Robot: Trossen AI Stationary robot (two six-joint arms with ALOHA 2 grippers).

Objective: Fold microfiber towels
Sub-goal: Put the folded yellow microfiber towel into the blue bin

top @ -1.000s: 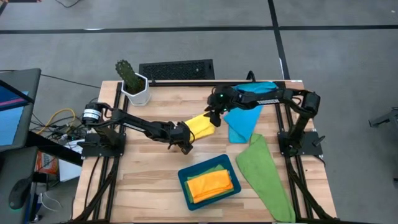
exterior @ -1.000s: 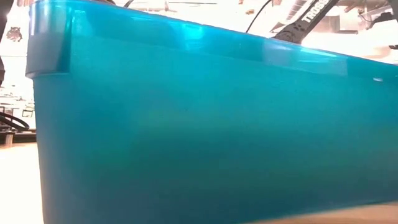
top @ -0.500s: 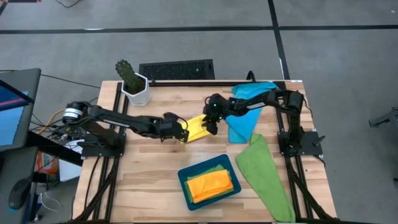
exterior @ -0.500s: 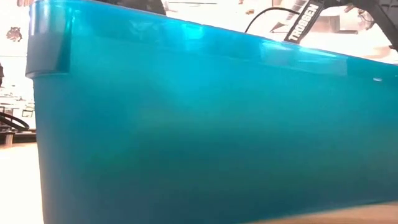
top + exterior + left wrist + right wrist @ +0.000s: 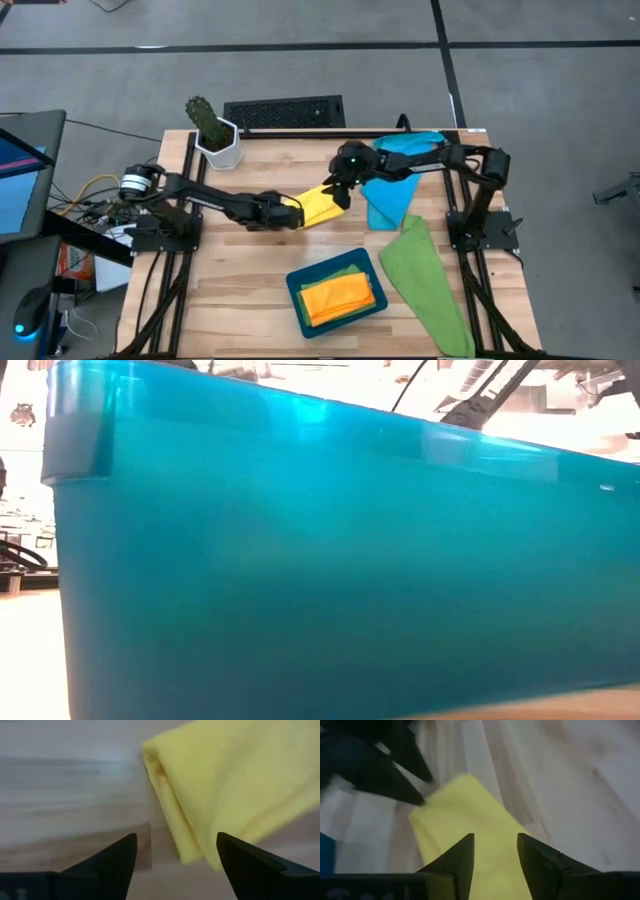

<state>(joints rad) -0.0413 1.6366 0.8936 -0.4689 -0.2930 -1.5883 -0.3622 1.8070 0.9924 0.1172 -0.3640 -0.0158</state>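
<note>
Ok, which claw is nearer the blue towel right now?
Right. The right claw sits at the yellow towel's far end, just beside the blue towel. The left claw is at the yellow towel's opposite end, farther away.

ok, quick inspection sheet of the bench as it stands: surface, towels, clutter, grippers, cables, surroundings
Surface: wooden table, bare wood between items.
Job's things: yellow towel folded mid-table; blue towel and green towel spread on the right; orange towel on a green one in the teal tray.
Clutter: potted cactus, back left corner.
Grippers: left gripper open, at the yellow towel's edge; right gripper open over it.
Cables: loose wires off the table's left.
Surroundings: grey floor, dark textured panel behind the table.
</note>
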